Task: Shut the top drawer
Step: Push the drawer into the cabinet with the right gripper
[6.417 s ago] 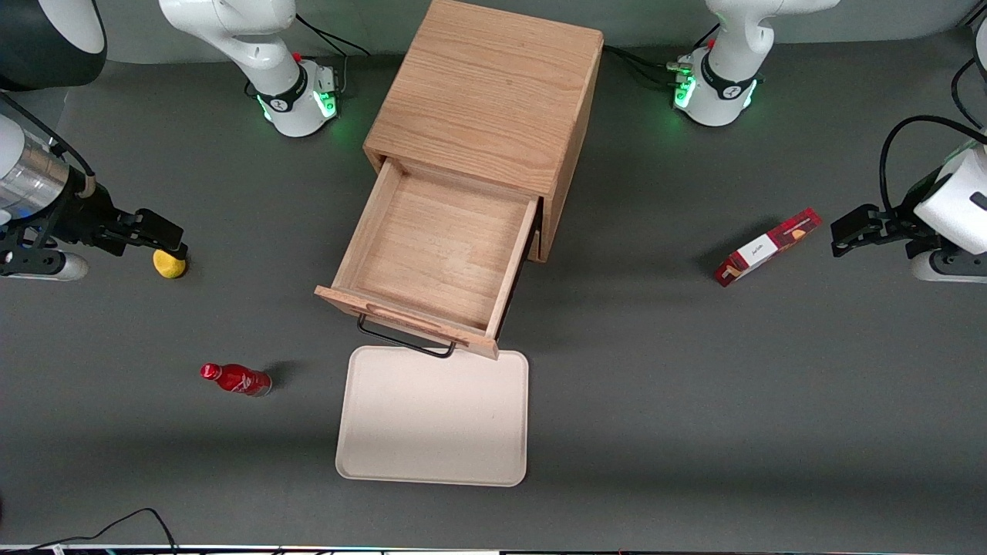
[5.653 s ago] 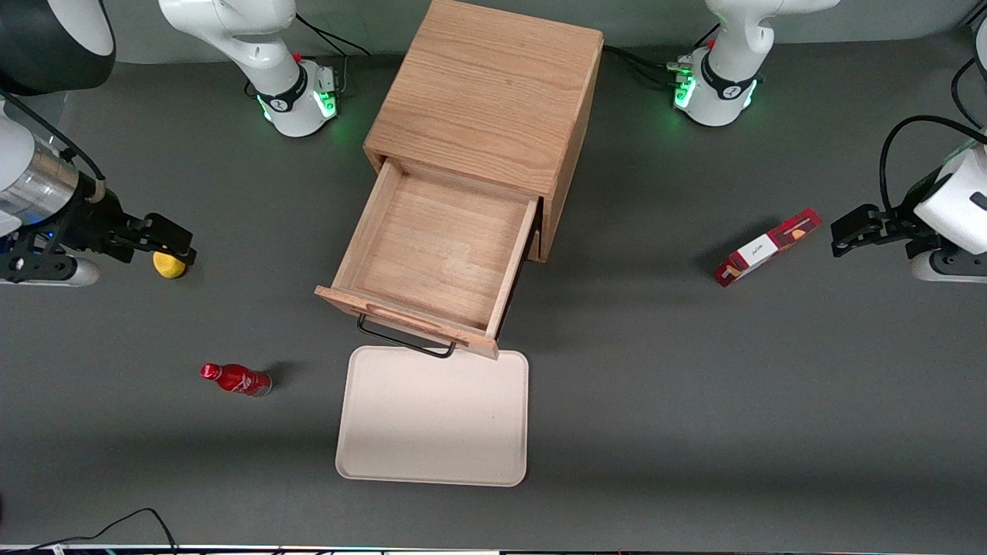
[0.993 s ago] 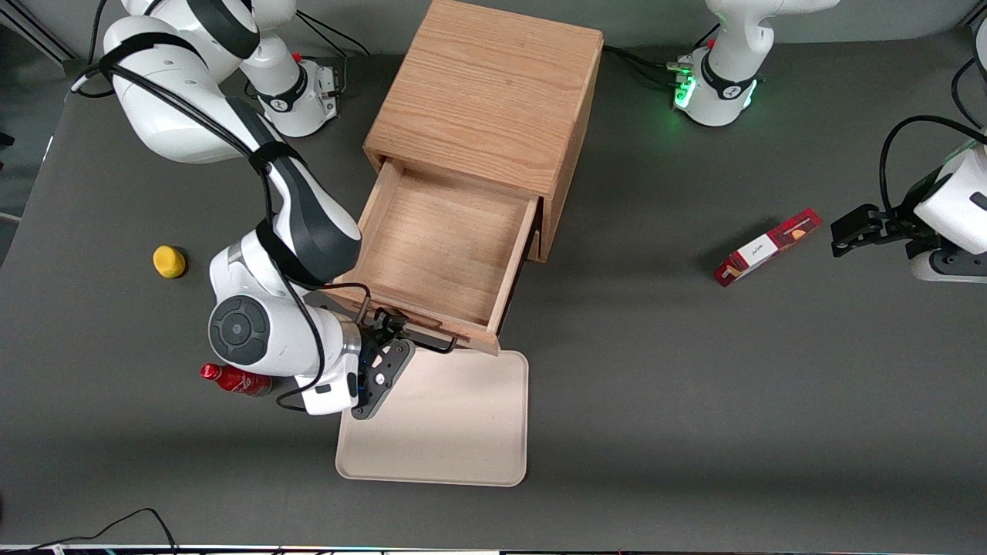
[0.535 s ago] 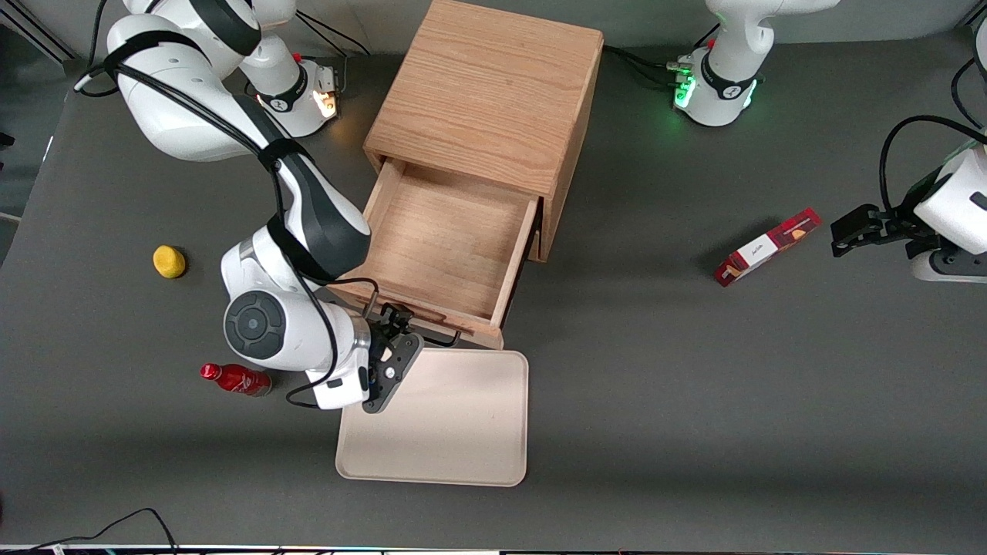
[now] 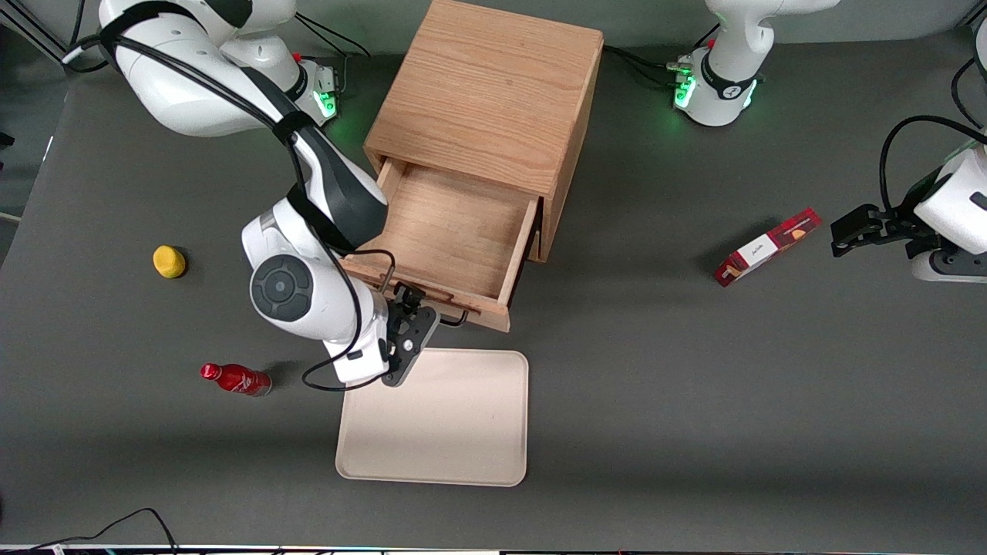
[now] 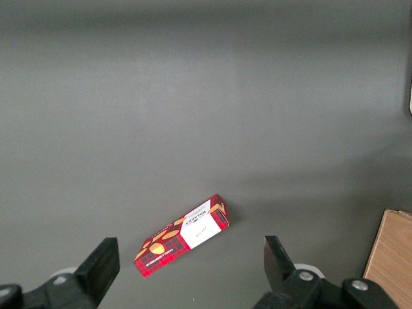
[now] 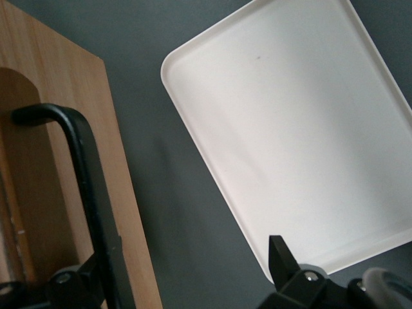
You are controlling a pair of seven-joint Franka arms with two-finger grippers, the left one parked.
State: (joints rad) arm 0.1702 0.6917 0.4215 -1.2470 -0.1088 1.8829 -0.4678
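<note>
Now top drawer farther in, pincer at its handle.

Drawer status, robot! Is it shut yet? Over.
Gripper at the handle on the drawer front, fingers open. Drawer still partly out of the cabinet. Inside looks bare, nothing blocking it. Tray on the table, just clear of the front.

The gripper crowds the top drawer front; bare table separates the drawer from the tray
</note>
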